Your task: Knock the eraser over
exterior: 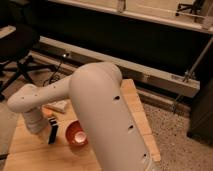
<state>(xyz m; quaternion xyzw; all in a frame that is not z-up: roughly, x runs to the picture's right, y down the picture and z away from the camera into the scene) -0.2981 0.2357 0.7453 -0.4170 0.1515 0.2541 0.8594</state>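
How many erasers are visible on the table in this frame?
1. The eraser lies on the wooden table, left of the red bowl, beside the gripper. The arm may hide others.
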